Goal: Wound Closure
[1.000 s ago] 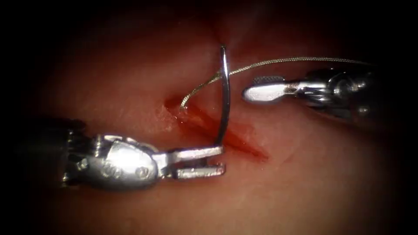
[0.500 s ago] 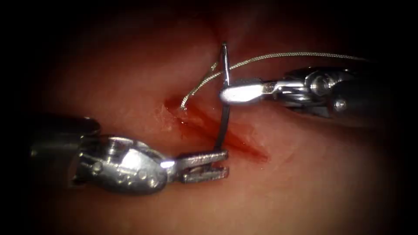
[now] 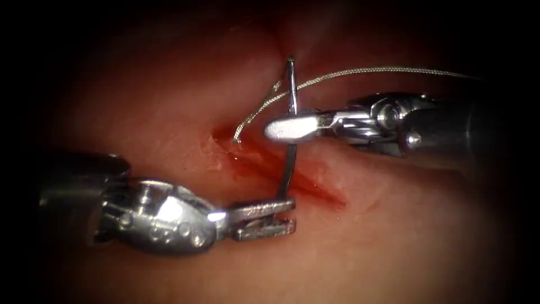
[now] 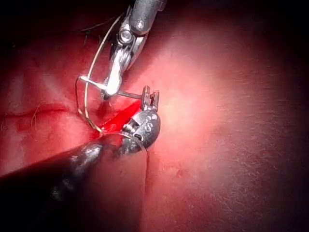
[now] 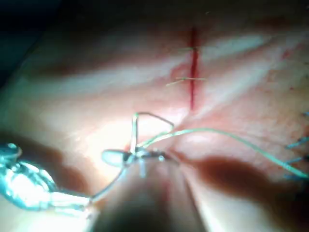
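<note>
Steel fingers [image 3: 298, 126] of right tool [image 3: 273, 129] pressed together across needle [image 3: 288, 163] at about mid-curve, just right of the cut's [image 3: 320, 188] upper stretch. Fingers [image 3: 264, 208] of left tool [image 3: 292, 215] seen as two prongs with a narrow gap, judged pinching the needle's lower end at the upper prong, below and left of the cut's lower stretch. Needle upright between both tools, bridging the cut, apparently free of tissue [image 3: 394, 236]. Thread [image 3: 365, 71] running in from the right, crossing the needle near its upper end, then dropping into the tissue at the cut's left edge beside red fluid [image 3: 253, 157].

Possible failures, as judgement:
- **Needle twisting or springing loose:** two grips on one needle, so any opposed pull could rotate it in either pinch.
- **Thread fraying:** slack lying close to the right tool's fingers, liable to be caught in the pinch.
- **Tissue tearing:** tension along the thread bearing on the edge where it enters.

Left wrist view: needle [image 4: 130, 94] spanning clear air from right tool [image 4: 112, 86] to left tool [image 4: 150, 96], and thread [image 4: 86, 108] bowed in a slack loop, neither plain from the endoscope. Right wrist view: separate cut [image 5: 193, 92] with short stitches [image 5: 186, 79] lying across it, hidden from the endoscope.
</note>
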Tool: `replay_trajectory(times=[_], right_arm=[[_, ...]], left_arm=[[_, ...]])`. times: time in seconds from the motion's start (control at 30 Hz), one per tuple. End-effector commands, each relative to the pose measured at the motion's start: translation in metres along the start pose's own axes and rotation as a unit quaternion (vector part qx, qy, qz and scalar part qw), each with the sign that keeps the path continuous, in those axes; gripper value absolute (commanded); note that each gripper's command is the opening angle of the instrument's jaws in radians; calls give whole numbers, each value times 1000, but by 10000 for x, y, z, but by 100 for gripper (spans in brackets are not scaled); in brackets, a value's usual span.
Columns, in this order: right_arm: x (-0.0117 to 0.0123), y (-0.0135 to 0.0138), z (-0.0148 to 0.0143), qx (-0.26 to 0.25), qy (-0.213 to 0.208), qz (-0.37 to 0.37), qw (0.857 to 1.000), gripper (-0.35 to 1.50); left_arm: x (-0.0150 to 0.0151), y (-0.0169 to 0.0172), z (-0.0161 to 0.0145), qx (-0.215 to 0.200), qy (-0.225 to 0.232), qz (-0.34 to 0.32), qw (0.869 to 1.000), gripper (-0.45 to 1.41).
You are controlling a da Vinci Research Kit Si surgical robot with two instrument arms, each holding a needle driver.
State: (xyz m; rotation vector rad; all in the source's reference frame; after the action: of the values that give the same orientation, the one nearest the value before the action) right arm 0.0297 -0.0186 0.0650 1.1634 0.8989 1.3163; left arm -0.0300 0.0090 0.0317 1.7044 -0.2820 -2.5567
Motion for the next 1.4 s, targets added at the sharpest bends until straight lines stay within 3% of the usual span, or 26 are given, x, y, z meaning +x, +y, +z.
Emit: replay_trajectory(times=[0.03, 0.1, 0.23, 0.3, 0.4, 0.5, 0.77, 0.8, 0.87, 0.97, 1.0, 1.07, 1.23, 1.4], right_arm=[[3, 2, 10, 1, 1, -1, 1000, 88], [3, 2, 11, 1, 1, -1, 1000, 79], [4, 3, 13, 0, 2, 20, 1000, 29], [4, 5, 14, -2, 2, 49, 999, -35], [4, 11, 16, -1, -7, 76, 997, -35], [7, 15, 17, -18, 0, 35, 999, -35], [17, 13, 11, -25, 25, 33, 999, -35], [17, 13, 11, -25, 26, 33, 999, -35], [18, 13, 10, -26, 26, 30, 999, -35], [18, 15, 8, -27, 29, 24, 999, -35], [19, 15, 8, -26, 29, 21, 999, -35], [19, 16, 6, -28, 32, 12, 999, -35], [22, 18, 3, -31, 34, -26, 999, -35], [25, 15, 2, -36, 50, -71, 996, -35]], left_arm=[[-3, 1, 7, 1, 1, 0, 1000, -45], [-3, 1, 7, 1, 1, 0, 1000, -45], [-3, 2, 7, 1, 1, 0, 1000, -45], [-3, 2, 7, 1, 1, 0, 1000, -45], [-3, 2, 7, 1, 1, 0, 1000, -45], [-3, 3, 7, 1, 0, 1, 1000, -45], [-1, 7, 8, 3, -1, 1, 1000, -45], [1, 6, 8, 3, -2, -5, 1000, -37], [4, 4, 8, -1, -4, -60, 998, 49], [13, -6, 4, -10, -6, -162, 987, 101], [15, -10, 2, -12, -6, -185, 983, 109], [22, -18, -7, -30, 1, -226, 974, 118], [30, -27, -38, -91, 47, -277, 955, 118], [20, -33, -78, -125, 57, -307, 942, 109]])
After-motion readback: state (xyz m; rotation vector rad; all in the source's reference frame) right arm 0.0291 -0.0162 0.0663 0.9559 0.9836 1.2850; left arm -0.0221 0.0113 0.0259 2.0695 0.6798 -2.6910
